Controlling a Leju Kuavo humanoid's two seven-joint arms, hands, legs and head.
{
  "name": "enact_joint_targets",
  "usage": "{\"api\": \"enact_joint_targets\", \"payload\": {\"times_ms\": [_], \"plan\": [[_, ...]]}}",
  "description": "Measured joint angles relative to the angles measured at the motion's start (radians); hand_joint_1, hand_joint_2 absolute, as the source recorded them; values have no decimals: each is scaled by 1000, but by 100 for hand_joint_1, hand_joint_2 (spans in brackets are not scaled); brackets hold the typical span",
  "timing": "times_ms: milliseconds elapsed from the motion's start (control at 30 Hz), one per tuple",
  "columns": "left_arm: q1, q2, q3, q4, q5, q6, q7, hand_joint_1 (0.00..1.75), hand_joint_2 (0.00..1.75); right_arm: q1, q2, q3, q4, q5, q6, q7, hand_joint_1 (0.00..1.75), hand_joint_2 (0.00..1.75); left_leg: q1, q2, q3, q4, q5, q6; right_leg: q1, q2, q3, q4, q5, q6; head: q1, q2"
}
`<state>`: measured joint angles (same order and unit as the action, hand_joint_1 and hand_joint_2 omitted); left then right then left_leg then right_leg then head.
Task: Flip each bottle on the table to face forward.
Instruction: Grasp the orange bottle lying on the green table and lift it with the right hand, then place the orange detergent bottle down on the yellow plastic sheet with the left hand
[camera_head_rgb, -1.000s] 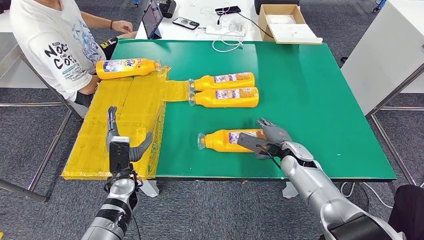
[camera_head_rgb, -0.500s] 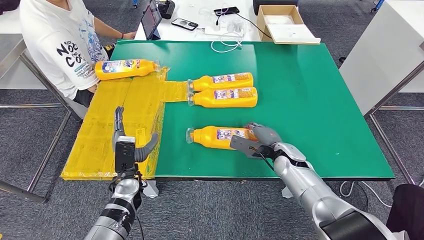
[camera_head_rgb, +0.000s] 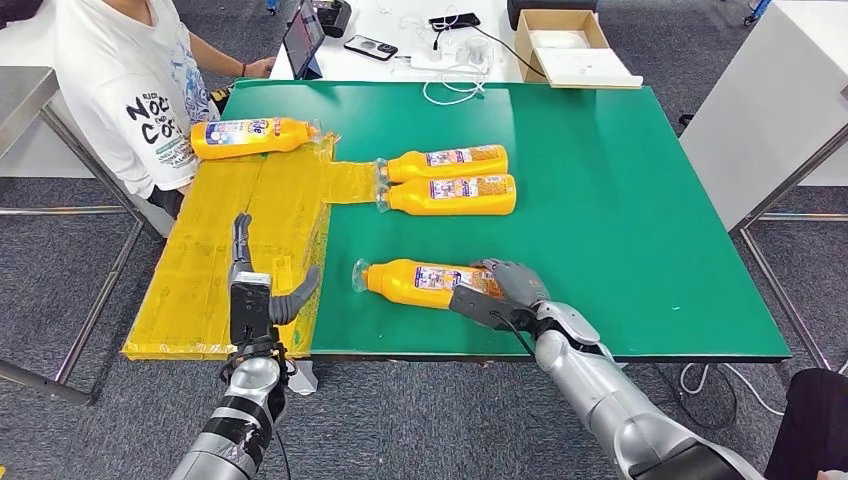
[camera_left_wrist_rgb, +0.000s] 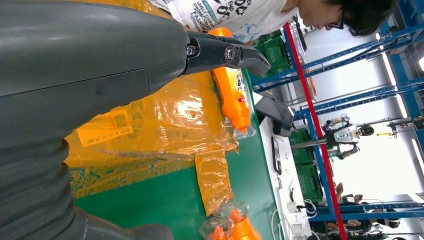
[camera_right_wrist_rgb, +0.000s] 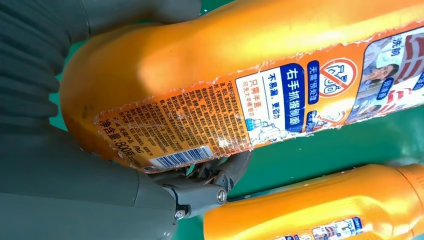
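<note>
Presently, the right hand (camera_head_rgb: 505, 290) grips the base end of the near bottle (camera_head_rgb: 415, 283), which lies on its side on the green tabletop (camera_head_rgb: 620, 200), back label up, nearer the robot than the paired bottles (camera_head_rgb: 450, 180). The left hand (camera_head_rgb: 255, 285) hovers open over the yellow sheet (camera_head_rgb: 250, 210), holding nothing. A fourth bottle (camera_head_rgb: 250, 136) lies at that sheet's far edge.

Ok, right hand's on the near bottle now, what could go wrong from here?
The right hand grips only the base end of the near bottle, so the long neck could swing or slip during the flip. The bottle lies close to the table's front edge and might roll off. The left hand hovers open, too far away to catch it.
</note>
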<state>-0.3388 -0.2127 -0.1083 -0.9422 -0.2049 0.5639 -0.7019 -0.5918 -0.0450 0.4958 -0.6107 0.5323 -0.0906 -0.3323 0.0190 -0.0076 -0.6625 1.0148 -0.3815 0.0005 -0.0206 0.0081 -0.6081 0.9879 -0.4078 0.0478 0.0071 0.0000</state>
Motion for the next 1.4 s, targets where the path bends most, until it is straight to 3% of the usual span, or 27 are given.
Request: {"api": "enact_joint_targets", "payload": {"times_ms": [167, 400, 533, 800, 1000, 1167, 1400], "plan": [[1, -14, 2, 1, 51, -109, 0, 0, 175, 81, 23, -60, -115, -33, -153, -66, 175, 175, 0, -1, -2, 0, 0, 0, 0, 0, -1, 0, 0, 0, 0, 0], [1, -51, 7, -4, 176, -326, 71, 0, 175, 218, 108, -256, -428, -122, -391, -164, 175, 175, 0, -2, -4, 0, 0, 0, 0, -1, -3, 0, -1, 0, 0, 0], [2, -62, 5, -31, 237, -380, 108, 0, 175, 271, 144, -348, -543, -169, -462, -231, 175, 175, 0, -2, -4, 0, 0, 0, 0, -1, -3, 0, -1, 0, 0, 0], [4, -66, 1, -64, 297, -429, 134, 0, 175, 318, 173, -420, -621, -196, -479, -269, 175, 175, 0, -2, -4, 0, 0, 0, 0, -1, -3, 0, 0, 0, 0, 0], [22, -67, -22, -98, 423, -601, 196, 0, 175, 344, 182, -425, -629, -191, -413, -308, 175, 175, 0, -2, -5, 0, 0, 0, 0, -1, -3, 0, -1, 0, 0, 0], [35, -68, -67, -126, 477, -705, 218, 0, 175, 363, 201, -367, -581, -127, -314, -349, 175, 175, 0, -2, -5, 0, -1, 0, 0, -1, -3, 0, -1, 0, 0, 0], [46, -70, -125, -135, 513, -762, 240, 0, 175, 359, 251, -239, -439, -77, -314, -362, 175, 175, 0, -2, -5, 0, 0, 0, 0, -1, -4, 0, -1, 0, 0, 0]]}}
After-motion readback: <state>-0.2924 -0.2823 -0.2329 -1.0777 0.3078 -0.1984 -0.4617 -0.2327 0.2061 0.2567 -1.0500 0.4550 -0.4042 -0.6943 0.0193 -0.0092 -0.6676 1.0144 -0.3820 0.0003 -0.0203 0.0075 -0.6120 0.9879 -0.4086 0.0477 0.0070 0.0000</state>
